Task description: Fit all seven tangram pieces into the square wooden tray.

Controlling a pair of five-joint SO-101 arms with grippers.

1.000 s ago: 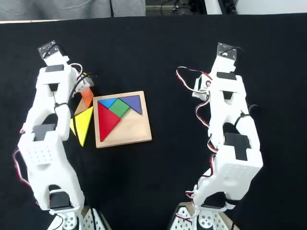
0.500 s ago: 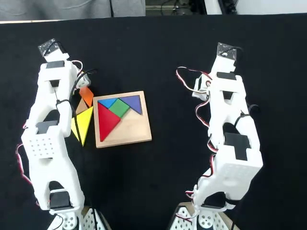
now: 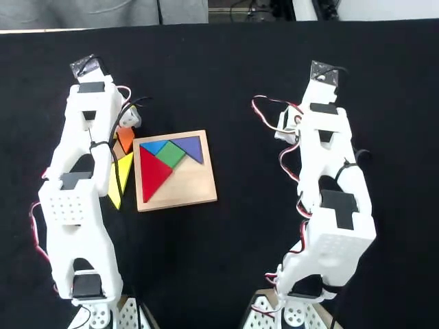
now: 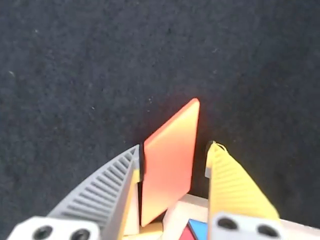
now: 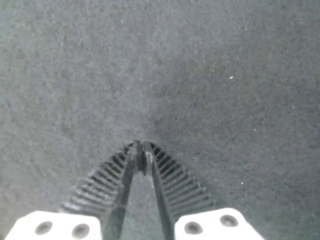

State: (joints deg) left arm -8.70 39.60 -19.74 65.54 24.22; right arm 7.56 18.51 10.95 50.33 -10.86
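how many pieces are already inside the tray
4: blue piece, green piece and purple piece in a row along the tray's far edge, red piece against its left edge. None look hidden.

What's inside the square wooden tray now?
Four pieces: a large red triangle, a green square, a small blue triangle and a purple piece. The rest of the square wooden tray is bare; nothing covers it.

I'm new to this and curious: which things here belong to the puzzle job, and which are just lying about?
Job: wooden tray; red piece, green piece, blue piece, purple piece inside; yellow triangle beside it; orange piece between left gripper's part-open fingers.
Lying about: black table; right gripper, shut on nothing.
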